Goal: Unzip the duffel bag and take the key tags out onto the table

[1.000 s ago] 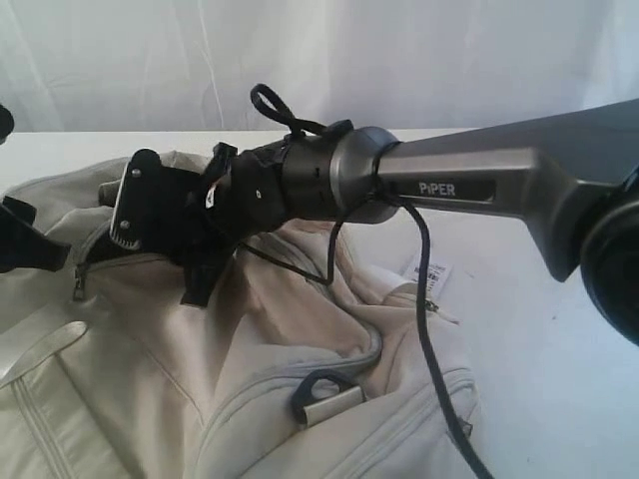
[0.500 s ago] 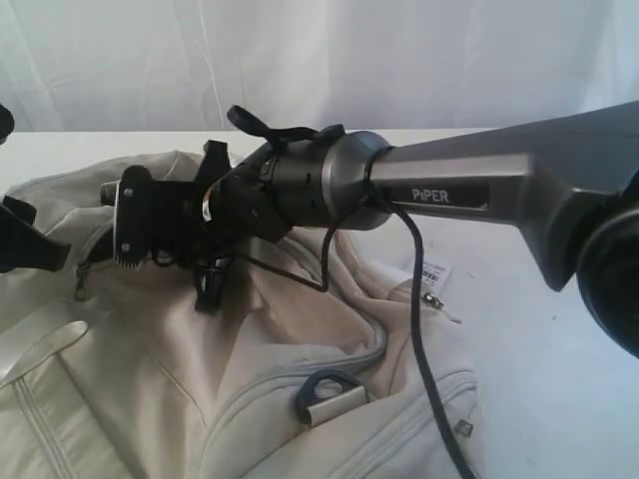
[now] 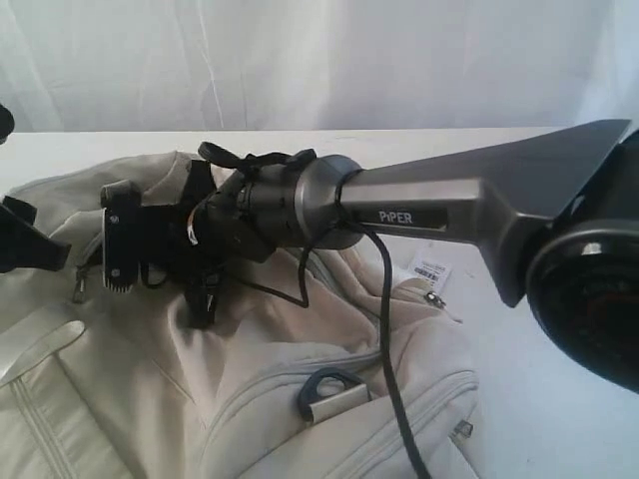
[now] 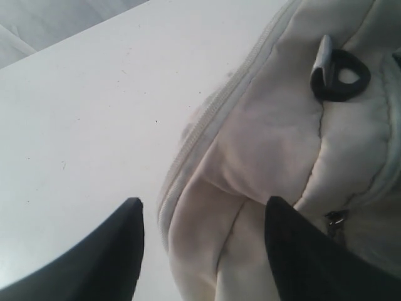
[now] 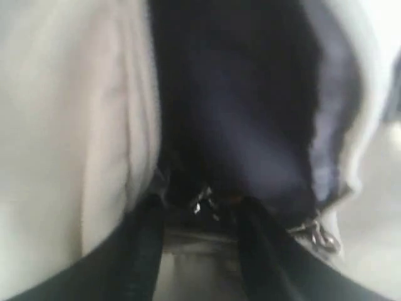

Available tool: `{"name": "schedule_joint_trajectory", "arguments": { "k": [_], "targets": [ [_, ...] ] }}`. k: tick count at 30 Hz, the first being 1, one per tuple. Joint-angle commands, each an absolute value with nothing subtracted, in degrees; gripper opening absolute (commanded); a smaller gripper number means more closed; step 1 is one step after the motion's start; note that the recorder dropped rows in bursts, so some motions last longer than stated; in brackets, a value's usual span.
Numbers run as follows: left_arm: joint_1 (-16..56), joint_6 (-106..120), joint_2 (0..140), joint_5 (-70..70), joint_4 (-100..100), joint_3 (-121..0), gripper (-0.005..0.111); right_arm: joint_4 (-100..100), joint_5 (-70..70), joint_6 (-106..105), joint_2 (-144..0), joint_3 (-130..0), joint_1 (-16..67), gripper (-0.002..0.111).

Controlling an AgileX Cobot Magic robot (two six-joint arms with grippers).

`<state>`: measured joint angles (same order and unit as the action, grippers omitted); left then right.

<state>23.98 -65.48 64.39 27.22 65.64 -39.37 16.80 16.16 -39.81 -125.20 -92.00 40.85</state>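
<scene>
The worktop [image 3: 539, 329] carries no key tags anywhere you can see, so the main part of the job is yet to be done. The duffel bag [image 3: 300, 359] lies slumped across the near left of it. Judging by the right wrist view, the unzipping is done at least where you are working: the cream fabric is parted and the dark lining [image 5: 238, 113] shows in a broad gap between the two sides. What is left, as I read it, is to find the tags inside, lift them clear and set them down on bare worktop beside the bag.

Your right hand [image 5: 199, 216] reaches across over the upper part of the bag and points straight down into that gap, its fingers [image 5: 147, 251] at the mouth of the opening. They stand a little apart, but the view is too blurred to tell whether they are grasping anything. A small bright glint [image 5: 203, 204] sits right between the tips; it could be a metal ring of the tags or only bag hardware, and you cannot tell which. A zipper pull [image 5: 319, 237] hangs just to one side.

Your left hand [image 4: 203, 204] is released, jaws wide and empty, at the bag's edge over bare worktop.
</scene>
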Motion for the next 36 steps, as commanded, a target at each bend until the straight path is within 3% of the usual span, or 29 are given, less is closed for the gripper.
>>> {"name": "schedule_joint_trajectory", "arguments": {
  "k": [1, 3, 11, 14, 21, 30, 36],
  "targets": [
    [24.4, -66.2, 64.1, 27.8, 66.0, -39.4, 0.06, 19.9, 21.2, -28.3, -126.0, -92.2, 38.0, 0.021],
    [24.4, -66.2, 64.1, 27.8, 65.9, -39.4, 0.06, 19.8, 21.1, -26.7, -126.0, -92.2, 37.7, 0.0],
    [24.4, -66.0, 64.1, 27.9, 65.6, -39.4, 0.06, 19.6, 16.7, -25.9, -125.1, -92.2, 38.6, 0.0],
    [24.4, -66.0, 64.1, 27.9, 65.6, -39.4, 0.06, 19.4, 11.7, -25.3, -124.2, -92.2, 39.3, 0.007],
    [24.4, -66.0, 64.1, 27.9, 65.6, -39.4, 0.06, 17.6, 10.2, -23.2, -125.6, -93.2, 39.9, 0.039],
    [24.4, -66.0, 64.1, 27.9, 65.5, -39.4, 0.06, 17.6, 14.3, -22.3, -129.0, -93.2, 39.8, 0.041],
    [24.4, -65.9, 64.1, 27.9, 65.5, -39.4, 0.06, 17.6, 8.4, -20.1, -128.1, -93.3, 39.9, 0.041]
  ]
}}
